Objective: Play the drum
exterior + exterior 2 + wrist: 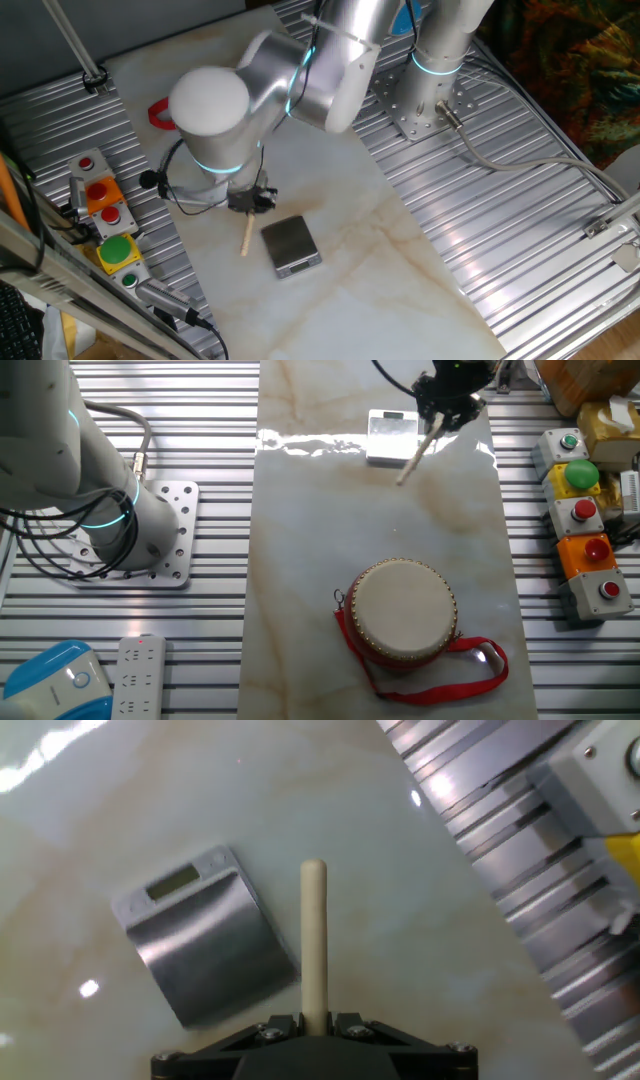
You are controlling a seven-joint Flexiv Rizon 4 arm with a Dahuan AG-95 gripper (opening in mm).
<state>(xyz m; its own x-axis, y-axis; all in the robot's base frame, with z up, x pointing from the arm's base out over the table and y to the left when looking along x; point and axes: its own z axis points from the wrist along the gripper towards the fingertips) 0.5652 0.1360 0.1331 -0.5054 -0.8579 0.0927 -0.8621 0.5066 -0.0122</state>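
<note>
My gripper (316,1023) is clamped on a wooden drumstick (314,945) beside what looks like a small digital scale (205,955). The drum (403,610) sits well apart, so I'd carry the stick over its drumhead before tapping squarely.

Glossy marbled tabletop (330,520), pale wooden stick (314,945), brushed-metal block (205,958).

Wooden drumstick (314,945) clamped in the claw (316,1023), grey metal scale (205,950) just beside it.
</note>
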